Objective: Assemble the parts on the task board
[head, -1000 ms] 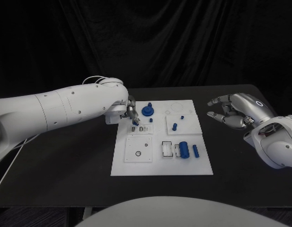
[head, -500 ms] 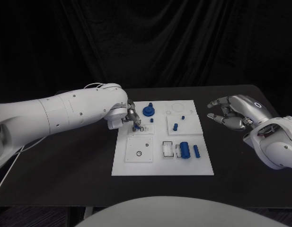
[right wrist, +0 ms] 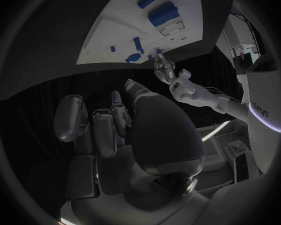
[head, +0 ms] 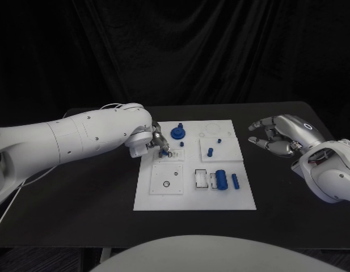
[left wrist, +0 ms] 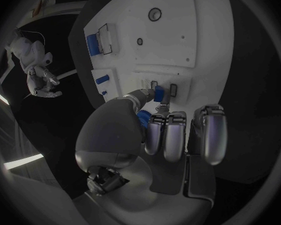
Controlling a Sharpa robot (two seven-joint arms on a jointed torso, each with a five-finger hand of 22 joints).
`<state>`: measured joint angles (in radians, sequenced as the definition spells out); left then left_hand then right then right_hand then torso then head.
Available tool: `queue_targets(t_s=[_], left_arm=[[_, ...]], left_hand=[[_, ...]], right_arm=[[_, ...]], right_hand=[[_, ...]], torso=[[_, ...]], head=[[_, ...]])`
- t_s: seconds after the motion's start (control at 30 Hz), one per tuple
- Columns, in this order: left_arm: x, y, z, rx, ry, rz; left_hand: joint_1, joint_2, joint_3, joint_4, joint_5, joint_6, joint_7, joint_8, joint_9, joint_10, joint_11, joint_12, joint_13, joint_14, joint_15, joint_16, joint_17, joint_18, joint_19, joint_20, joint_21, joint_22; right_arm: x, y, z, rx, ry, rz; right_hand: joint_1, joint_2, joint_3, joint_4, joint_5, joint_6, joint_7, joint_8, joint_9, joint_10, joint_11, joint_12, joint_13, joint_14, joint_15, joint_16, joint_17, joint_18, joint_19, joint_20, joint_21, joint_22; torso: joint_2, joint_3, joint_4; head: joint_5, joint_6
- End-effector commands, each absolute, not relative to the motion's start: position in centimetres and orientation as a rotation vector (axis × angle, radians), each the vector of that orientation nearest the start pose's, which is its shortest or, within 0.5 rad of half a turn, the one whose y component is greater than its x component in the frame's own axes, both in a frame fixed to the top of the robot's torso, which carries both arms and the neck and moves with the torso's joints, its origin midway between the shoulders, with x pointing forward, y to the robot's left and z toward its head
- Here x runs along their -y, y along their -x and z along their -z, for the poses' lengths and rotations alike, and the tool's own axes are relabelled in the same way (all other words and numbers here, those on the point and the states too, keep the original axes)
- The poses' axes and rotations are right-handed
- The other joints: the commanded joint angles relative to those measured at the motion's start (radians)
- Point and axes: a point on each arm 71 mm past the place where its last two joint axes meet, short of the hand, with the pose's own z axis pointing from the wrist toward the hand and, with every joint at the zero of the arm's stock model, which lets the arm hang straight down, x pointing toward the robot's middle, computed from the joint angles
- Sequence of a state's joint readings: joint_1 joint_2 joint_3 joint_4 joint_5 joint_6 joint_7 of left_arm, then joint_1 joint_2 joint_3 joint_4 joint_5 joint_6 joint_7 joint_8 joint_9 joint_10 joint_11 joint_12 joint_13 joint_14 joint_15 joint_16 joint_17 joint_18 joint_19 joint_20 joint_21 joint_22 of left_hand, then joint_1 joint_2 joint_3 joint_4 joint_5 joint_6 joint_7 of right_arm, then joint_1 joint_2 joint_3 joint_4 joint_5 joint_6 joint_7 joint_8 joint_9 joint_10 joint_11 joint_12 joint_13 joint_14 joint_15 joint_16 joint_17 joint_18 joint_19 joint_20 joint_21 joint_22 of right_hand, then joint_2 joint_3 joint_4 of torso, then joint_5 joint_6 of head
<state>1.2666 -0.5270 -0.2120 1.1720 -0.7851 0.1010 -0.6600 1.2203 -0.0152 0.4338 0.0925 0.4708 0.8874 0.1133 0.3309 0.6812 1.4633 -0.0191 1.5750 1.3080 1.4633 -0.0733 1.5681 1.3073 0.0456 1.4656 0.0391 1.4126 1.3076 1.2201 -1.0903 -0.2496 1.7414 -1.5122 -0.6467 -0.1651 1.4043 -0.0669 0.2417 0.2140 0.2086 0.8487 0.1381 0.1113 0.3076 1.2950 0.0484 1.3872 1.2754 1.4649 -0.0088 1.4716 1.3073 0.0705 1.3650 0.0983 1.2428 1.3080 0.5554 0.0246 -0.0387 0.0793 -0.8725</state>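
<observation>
I see my left hand (head: 152, 141) at the task board's (head: 193, 192) upper-left corner, pinching a small blue part (left wrist: 158, 93) over its slots; my right hand (head: 279, 135) hovers off-board, fingers curled, holding nothing.

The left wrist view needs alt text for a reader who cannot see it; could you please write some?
The left robot hand reaches over the white task board, pinching a small blue part between its fingertips just above two small slots in the board. Further along the board lie more blue parts, and the right robot hand hangs beyond the board's edge.
</observation>
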Motion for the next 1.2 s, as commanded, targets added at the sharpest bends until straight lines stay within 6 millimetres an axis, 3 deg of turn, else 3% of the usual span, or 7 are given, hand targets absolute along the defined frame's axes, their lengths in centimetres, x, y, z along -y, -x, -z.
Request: queue_targets(t_s=[0.03,1.0,1.07,1.2], left_arm=[[-16.6,-51.4,27.4,-2.476,0.472,0.283],[-16.4,-50.7,28.6,-2.516,0.461,0.278],[-16.4,-50.7,28.6,-2.518,0.46,0.276],[-16.5,-50.6,28.7,-2.524,0.458,0.274]], left_hand=[[-0.002,0.006,0.007,0.0,0.006,0.071,-0.06,0.009,0.09,0.108,-0.006,-0.004,0.263,0.108,-0.005,0.003,0.263,-0.002,0.018,-0.006,-0.004,0.186],[-0.009,0.01,0.011,-0.001,0.005,0.072,-0.06,0.006,0.09,0.108,-0.005,-0.004,0.263,0.108,-0.005,0.003,0.263,-0.001,0.016,-0.006,-0.009,0.184],[-0.012,0.01,0.013,-0.002,-0.001,0.072,-0.06,0.004,0.09,0.108,-0.005,-0.004,0.263,0.108,-0.005,0.003,0.263,-0.001,0.016,-0.006,-0.01,0.184],[-0.035,0.014,0.01,-0.006,-0.072,0.072,-0.06,-0.007,0.091,0.108,-0.005,-0.004,0.263,0.108,-0.004,0.003,0.263,0.0,0.014,-0.004,-0.016,0.182]], right_arm=[[26.4,-41.4,21.3,-1.567,0.036,-0.544],[26.5,-41.6,21.6,-1.585,0.034,-0.532],[26.5,-41.6,21.6,-1.587,0.034,-0.531],[26.5,-41.6,21.7,-1.592,0.034,-0.529]], right_hand=[[0.01,-0.002,0.001,0.005,0.004,0.006,-0.001,-0.001,-0.001,-0.009,0.0,-0.006,-0.001,0.013,-0.003,-0.007,0.113,0.01,-0.006,0.001,-0.004,0.152],[0.013,-0.002,0.002,0.005,0.006,0.008,0.0,-0.001,-0.003,-0.01,0.0,-0.008,-0.003,0.012,-0.002,-0.008,0.112,0.011,-0.008,0.002,-0.008,0.151],[0.013,-0.002,0.002,0.005,0.006,0.008,0.0,-0.001,-0.003,-0.01,0.0,-0.008,-0.003,0.012,-0.002,-0.008,0.112,0.011,-0.008,0.002,-0.008,0.151],[0.014,-0.002,0.003,0.006,0.006,0.008,0.0,-0.001,-0.003,-0.01,0.0,-0.008,-0.003,0.012,-0.002,-0.009,0.111,0.011,-0.008,0.002,-0.008,0.151]], torso=[[0.001,-0.001,-0.0004],[-0.001,0.001,0.0012],[-0.001,0.0006,0.001],[-0.001,-0.0002,-0.001]], head=[[-0.001,0.0],[-0.001,0.0],[0.0,0.0],[0.004,0.0]])
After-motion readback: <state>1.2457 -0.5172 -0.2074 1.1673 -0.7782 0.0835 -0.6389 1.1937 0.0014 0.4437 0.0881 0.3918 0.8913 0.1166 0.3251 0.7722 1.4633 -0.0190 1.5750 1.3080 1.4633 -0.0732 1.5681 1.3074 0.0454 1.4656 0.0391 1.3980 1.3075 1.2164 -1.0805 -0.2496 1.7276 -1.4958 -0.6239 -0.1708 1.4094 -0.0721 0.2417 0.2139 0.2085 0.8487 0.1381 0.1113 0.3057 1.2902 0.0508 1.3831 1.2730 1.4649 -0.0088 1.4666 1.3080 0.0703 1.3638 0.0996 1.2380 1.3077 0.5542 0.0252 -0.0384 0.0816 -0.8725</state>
